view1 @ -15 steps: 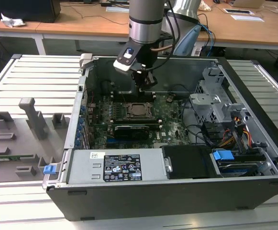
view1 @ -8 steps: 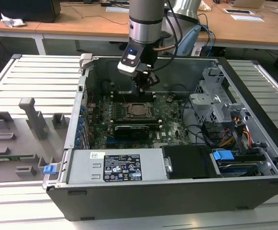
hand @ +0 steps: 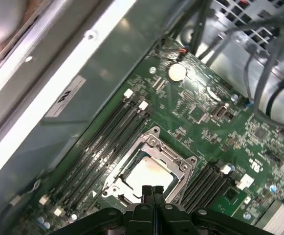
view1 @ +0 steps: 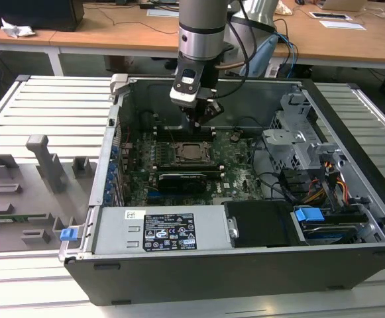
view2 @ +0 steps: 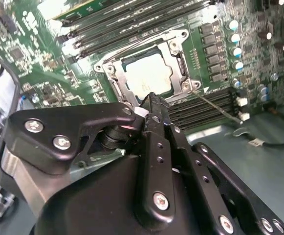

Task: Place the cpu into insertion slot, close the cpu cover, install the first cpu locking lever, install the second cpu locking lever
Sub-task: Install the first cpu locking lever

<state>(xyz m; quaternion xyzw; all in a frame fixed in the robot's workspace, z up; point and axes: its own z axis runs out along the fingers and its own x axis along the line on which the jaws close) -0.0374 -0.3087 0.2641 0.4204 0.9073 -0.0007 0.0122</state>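
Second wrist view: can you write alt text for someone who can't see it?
The gripper, fingers shut, points its tip at the edge of the cpu cover, which lies flat around the silver cpu on a green motherboard. Black memory slots flank it, and a thin metal lever angles outward from one corner.

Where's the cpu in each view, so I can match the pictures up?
Exterior view: cpu at the motherboard's middle, under the gripper.
Second wrist view: cpu inside the cover, just beyond the gripper's tip.
First wrist view: cpu inside the cover, just beyond the gripper's tip.
Shared landmark: memory slots on both sides of the cpu.
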